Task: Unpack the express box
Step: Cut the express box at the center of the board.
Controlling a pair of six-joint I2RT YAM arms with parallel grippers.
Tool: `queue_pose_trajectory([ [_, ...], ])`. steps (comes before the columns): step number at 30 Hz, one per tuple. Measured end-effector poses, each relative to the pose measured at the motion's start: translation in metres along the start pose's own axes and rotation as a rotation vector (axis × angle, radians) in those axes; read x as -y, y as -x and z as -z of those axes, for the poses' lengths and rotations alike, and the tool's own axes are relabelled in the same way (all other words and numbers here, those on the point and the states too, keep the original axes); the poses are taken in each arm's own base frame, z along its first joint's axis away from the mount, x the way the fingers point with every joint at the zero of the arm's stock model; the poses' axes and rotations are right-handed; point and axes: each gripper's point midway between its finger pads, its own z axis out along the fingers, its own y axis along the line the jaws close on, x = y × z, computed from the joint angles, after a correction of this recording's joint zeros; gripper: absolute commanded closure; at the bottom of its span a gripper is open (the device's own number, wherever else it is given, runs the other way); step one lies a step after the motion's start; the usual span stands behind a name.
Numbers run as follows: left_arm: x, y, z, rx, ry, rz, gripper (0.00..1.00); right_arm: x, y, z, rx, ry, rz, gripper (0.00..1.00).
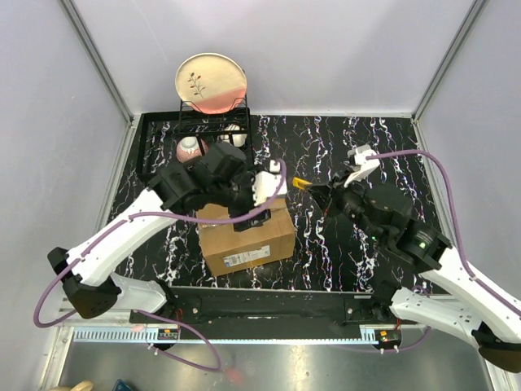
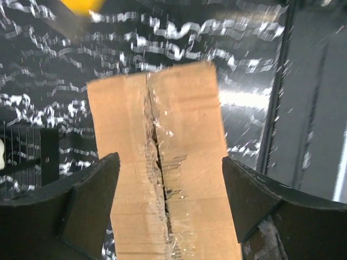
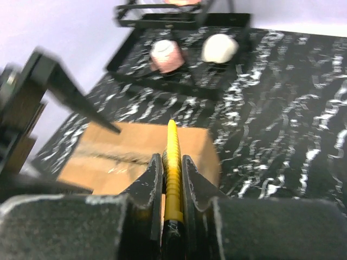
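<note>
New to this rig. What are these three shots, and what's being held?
The left arm and right arm are robot arms bolted at the near edge of a black marbled table. The wide shot looks down from above and behind them. The other two come from a camera on each wrist, looking past its own fingers. On the table sits the express box, a brown carton whose taped seam looks split. At the back left, a dish rack holds a plate, a pink cup and a white cup. The left gripper is open over the box, holding nothing. The right gripper is shut on a yellow tool, probably a cutter.
</note>
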Motion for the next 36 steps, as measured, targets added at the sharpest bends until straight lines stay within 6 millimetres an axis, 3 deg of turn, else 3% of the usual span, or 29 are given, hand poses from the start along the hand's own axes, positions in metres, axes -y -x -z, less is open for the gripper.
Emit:
queue_pose_trajectory([
  [6,-0.014,-0.057,-0.036,-0.185,0.096,-0.15,0.19,0.055,-0.014,-0.05,0.001,-0.285,0.02,1.0],
  [10,-0.028,-0.055,-0.038,-0.197,0.159,-0.222,0.19,0.121,-0.035,-0.087,-0.011,-0.444,-0.031,1.0],
  [13,-0.037,-0.05,-0.038,-0.189,0.193,-0.251,0.19,0.149,-0.049,-0.109,-0.027,-0.486,-0.055,1.0],
  [18,-0.042,-0.05,-0.044,-0.196,0.201,-0.265,0.2,0.155,-0.078,-0.16,-0.083,-0.399,-0.084,1.0],
  [23,-0.042,-0.052,-0.051,-0.207,0.192,-0.267,0.21,0.145,-0.104,-0.209,-0.154,-0.279,-0.123,1.0],
  [30,-0.048,-0.046,-0.057,-0.187,0.226,-0.283,0.22,0.128,-0.123,-0.234,-0.203,-0.184,-0.146,1.0],
  [36,-0.053,-0.057,-0.062,-0.226,0.262,-0.315,0.22,0.089,-0.139,-0.239,-0.239,-0.116,-0.112,1.0],
])
